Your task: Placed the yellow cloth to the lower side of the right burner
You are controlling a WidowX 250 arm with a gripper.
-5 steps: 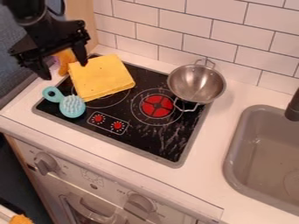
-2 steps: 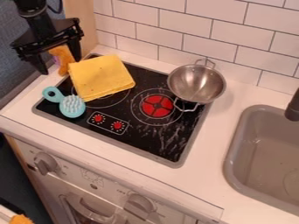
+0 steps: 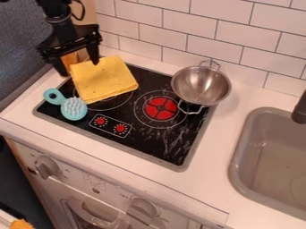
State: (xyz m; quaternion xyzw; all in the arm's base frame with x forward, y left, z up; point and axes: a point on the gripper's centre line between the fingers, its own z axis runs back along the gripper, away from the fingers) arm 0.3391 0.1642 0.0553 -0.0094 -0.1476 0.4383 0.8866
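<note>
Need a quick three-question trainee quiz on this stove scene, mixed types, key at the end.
1. True or false: the yellow cloth covers the red burner.
2. Multiple choice: what stands at the upper right of that burner?
a) teal hairbrush
b) two-handled metal pan
c) sponge
3. Fill in one word: the fingers of the gripper are ____ (open or shut).

Key: 1 false; 2 b; 3 open

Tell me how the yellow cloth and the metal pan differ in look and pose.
The cloth is matte yellow; the pan is shiny silver. The cloth lies flat and folded, while the pan is a hollow bowl with wire handles. Both rest at least partly on the stovetop.
</note>
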